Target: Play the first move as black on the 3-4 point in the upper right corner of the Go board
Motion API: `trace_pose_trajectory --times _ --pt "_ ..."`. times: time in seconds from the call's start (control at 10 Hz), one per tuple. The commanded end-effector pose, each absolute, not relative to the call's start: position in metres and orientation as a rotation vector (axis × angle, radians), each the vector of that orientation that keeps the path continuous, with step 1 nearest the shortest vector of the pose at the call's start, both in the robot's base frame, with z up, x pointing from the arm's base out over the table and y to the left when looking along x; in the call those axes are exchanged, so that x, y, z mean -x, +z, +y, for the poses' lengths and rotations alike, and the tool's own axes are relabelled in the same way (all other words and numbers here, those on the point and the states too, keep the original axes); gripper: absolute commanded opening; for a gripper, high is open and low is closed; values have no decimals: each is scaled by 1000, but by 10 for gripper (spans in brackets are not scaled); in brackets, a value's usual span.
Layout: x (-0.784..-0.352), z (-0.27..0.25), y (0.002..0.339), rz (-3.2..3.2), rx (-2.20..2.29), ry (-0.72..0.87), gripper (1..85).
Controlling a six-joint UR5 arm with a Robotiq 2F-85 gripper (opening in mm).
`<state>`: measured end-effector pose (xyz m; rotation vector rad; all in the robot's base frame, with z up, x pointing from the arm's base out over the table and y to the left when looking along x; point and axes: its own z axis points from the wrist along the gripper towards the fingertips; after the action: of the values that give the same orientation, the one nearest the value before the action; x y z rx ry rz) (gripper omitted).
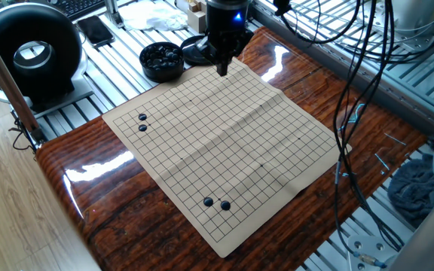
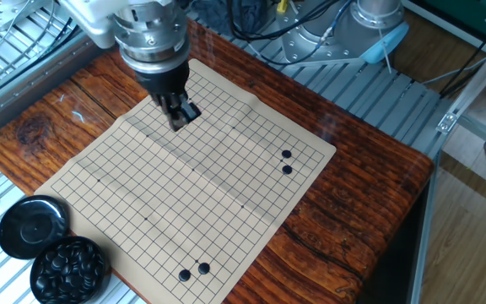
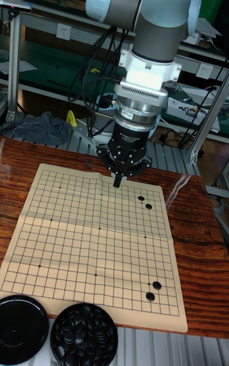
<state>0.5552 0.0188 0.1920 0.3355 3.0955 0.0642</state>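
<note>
Black stone isn't visible at gripper [image 2: 180,117], jaws look nearly closed but can't tell if holding one, hovering over Go board [image 2: 184,194] far edge; risk: empty placement or wrong crossing.

end effector [image 2: 180,115] hangs over the far part of the go board [image 2: 184,198] on the worktop [image 2: 344,211]. two stones [image 2: 286,162] sit to its right, two more stones [image 2: 193,272] well in front. bowl of stones [image 2: 69,268] and lid [image 2: 32,226] front-left, off the board.
</note>
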Motion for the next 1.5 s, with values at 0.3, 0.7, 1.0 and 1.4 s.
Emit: trace_pose_trajectory --times 0.3,0.7,1.0,1.4 --pt "-597 8 198 3054 -61 60 13" --pt "-676 -19 188 3024 110 -23 13" --pt "-706 -10 175 2977 277 -63 13" --pt "-700 -5 175 2984 521 -71 13"
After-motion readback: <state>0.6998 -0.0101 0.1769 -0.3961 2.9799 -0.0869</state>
